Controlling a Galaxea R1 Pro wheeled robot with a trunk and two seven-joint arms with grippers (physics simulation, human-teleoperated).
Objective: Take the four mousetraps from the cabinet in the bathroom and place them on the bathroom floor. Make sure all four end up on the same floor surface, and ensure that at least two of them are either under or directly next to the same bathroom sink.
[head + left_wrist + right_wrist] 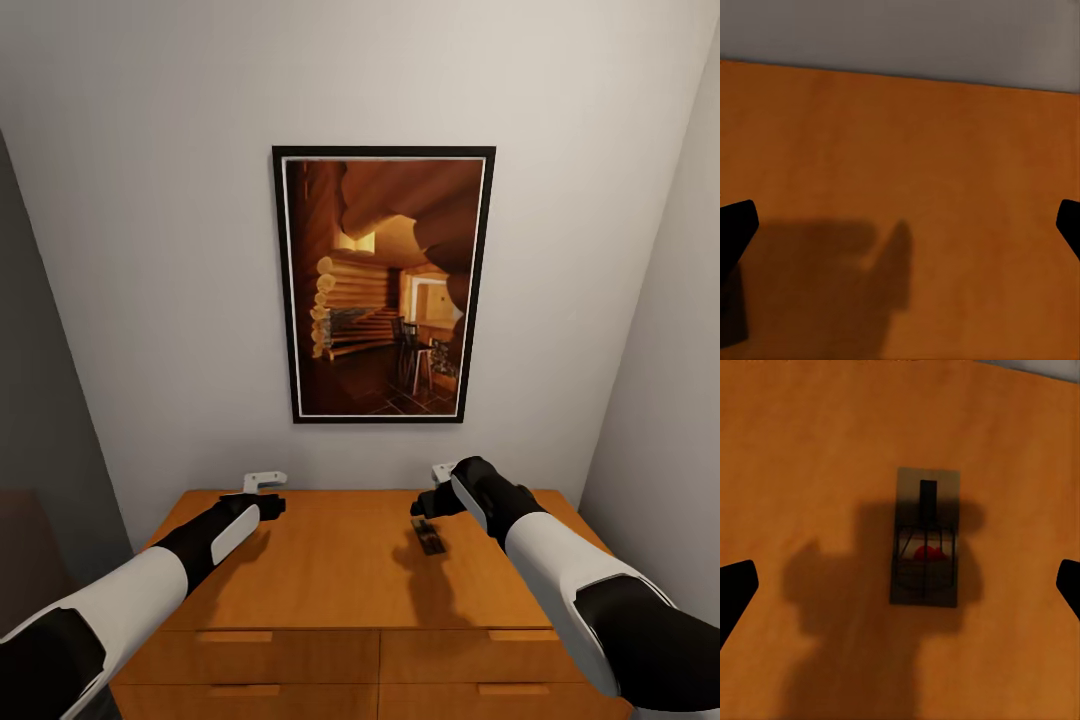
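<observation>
One mousetrap (430, 537), a small tan board with dark wire and a red bit, lies flat on the top of the orange-brown cabinet (330, 560), right of centre. My right gripper (433, 499) hovers just above and behind it, open. In the right wrist view the mousetrap (926, 538) lies between the spread black fingertips (735, 592), untouched, in the gripper's shadow. My left gripper (267, 494) hangs open over the bare left part of the cabinet top (900, 165), with nothing between its fingertips (735, 225).
A framed picture of a log interior (383, 285) hangs on the pale wall behind the cabinet. Walls close in on both sides. Drawer fronts with wooden bar handles (234, 636) face me below the top's front edge.
</observation>
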